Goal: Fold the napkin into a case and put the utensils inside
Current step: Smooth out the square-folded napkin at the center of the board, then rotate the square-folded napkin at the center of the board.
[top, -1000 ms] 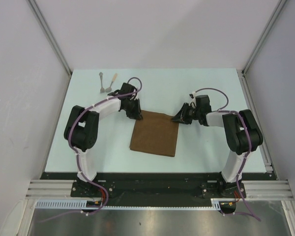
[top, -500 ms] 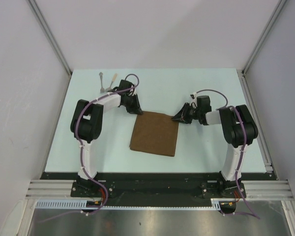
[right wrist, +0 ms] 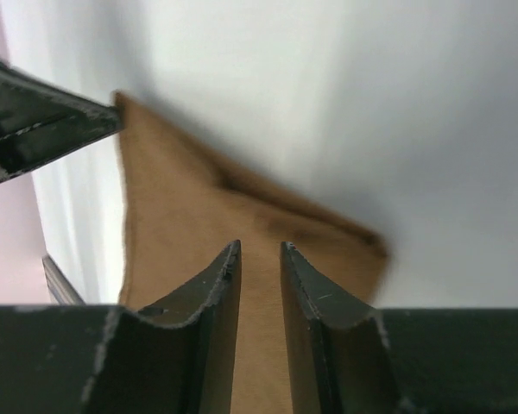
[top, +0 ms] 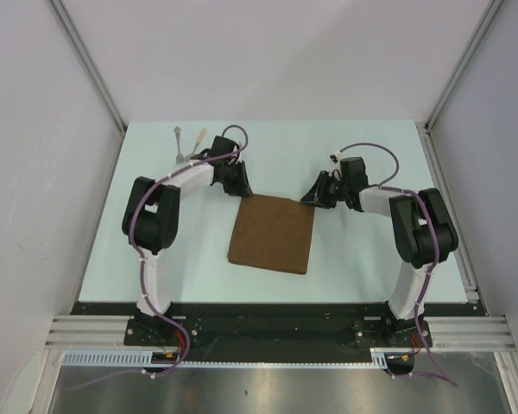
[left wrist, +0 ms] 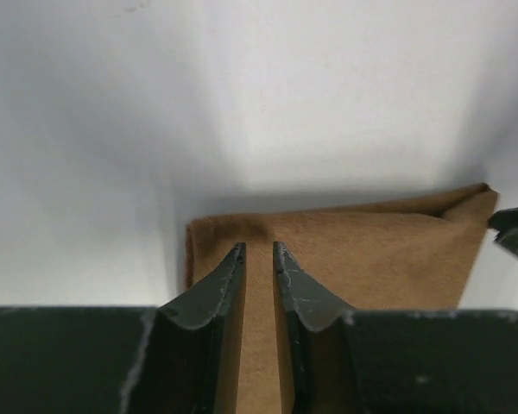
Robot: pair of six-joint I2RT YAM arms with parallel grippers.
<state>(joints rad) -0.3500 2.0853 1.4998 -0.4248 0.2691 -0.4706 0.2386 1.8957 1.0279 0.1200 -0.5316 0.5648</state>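
Note:
The brown napkin (top: 272,235) lies folded flat as a rectangle in the middle of the table. My left gripper (top: 241,187) hovers at its far left corner. In the left wrist view the jaws (left wrist: 259,249) stand slightly open over the cloth (left wrist: 371,250), with nothing pinched. My right gripper (top: 312,197) is at the far right corner, also narrowly open (right wrist: 260,246) above the napkin (right wrist: 181,224). Two utensils lie at the far left: one with a grey handle (top: 180,143) and one with a tan handle (top: 198,142).
White walls and metal posts (top: 86,65) enclose the pale table (top: 371,259). The left gripper's finger (right wrist: 43,121) shows at the upper left of the right wrist view. The utensils lie just beyond the left arm's wrist.
Both grippers have drawn back a little from the napkin's far corners toward the far side, and their jaws have parted slightly. The napkin has stayed flat.

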